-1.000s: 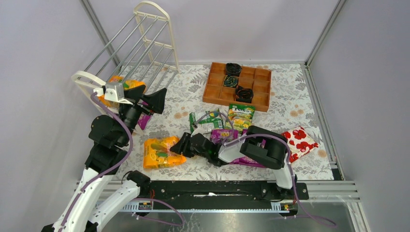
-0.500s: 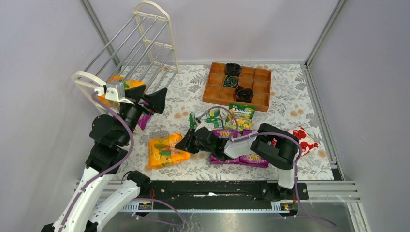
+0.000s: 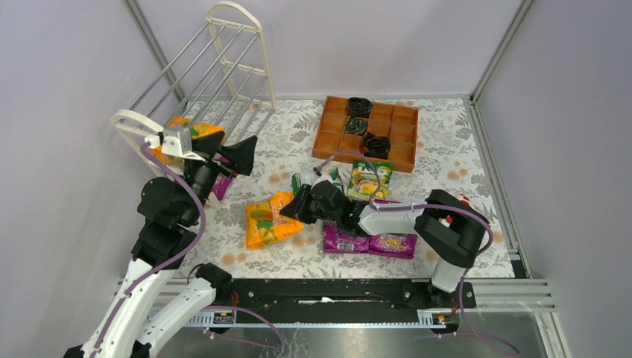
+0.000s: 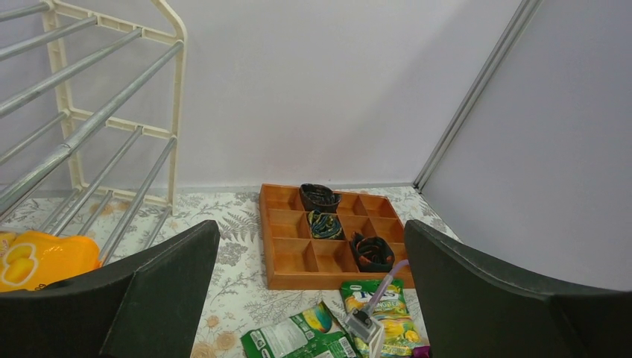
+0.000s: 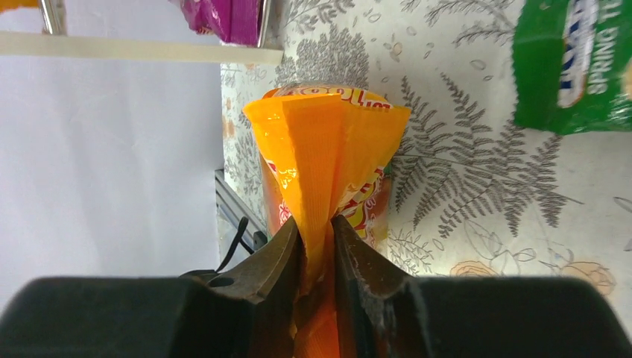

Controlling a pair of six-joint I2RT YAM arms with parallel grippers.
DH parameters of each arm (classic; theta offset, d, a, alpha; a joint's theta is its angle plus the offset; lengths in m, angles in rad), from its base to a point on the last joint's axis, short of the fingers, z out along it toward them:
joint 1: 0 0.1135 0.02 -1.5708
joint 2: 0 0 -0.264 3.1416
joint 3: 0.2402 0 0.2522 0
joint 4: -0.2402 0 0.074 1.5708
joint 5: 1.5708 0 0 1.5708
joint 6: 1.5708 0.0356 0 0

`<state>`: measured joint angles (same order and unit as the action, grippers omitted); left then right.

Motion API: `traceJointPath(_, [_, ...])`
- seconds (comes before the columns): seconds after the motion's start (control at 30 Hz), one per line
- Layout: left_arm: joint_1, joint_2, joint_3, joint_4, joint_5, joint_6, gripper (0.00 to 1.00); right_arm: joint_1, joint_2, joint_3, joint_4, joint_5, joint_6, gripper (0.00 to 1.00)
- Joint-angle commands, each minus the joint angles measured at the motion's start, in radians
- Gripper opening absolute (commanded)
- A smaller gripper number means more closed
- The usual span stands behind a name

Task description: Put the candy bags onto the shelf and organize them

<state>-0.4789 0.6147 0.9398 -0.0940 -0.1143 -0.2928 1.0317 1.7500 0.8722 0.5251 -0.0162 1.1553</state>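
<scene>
Right gripper (image 5: pixel 317 224): lower centre of the wrist view, jaws pinched tight on the crimped edge of the orange bag (image 5: pixel 328 142).
Orange bag: centre of the top view (image 3: pixel 268 221), its gripped end lifted and folded, its far end down on the floral table (image 3: pixel 447 149).
Purple bags (image 3: pixel 369 243): two lie flat side by side, lower centre, just beside the right forearm.
Green bags: one flat (image 3: pixel 370 179) just before the tray; another (image 3: pixel 317 183) partly hidden behind the right gripper (image 3: pixel 294 212).
Left gripper (image 3: pixel 240 155): left of centre, fingers spread wide, nothing between them.
Shelf (image 3: pixel 223 67): upper left, slanted rods; a second orange bag (image 3: pixel 195 130) lies on its low rods.
Wooden tray (image 3: pixel 402 138): upper centre, with black coils (image 3: pixel 359 106) in three compartments.
</scene>
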Motion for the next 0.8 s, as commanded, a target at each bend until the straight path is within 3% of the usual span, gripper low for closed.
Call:
traceJointPath(0.0, [-0.004, -0.023, 0.0, 0.05, -0.021, 0.002, 0.99, -0.042, -0.095, 0.073, 0.029, 0.054, -0.013, 0.0])
traceJointPath(0.33, [-0.001, -0.084, 0.008, 0.042, -0.063, 0.016, 0.99, -0.138, -0.089, 0.306, 0.048, 0.096, -0.042, 0.0])
traceJointPath(0.77, [-0.006, -0.142, 0.006, 0.042, -0.11, 0.024, 0.99, -0.214, 0.15, 0.726, 0.202, 0.211, 0.02, 0.0])
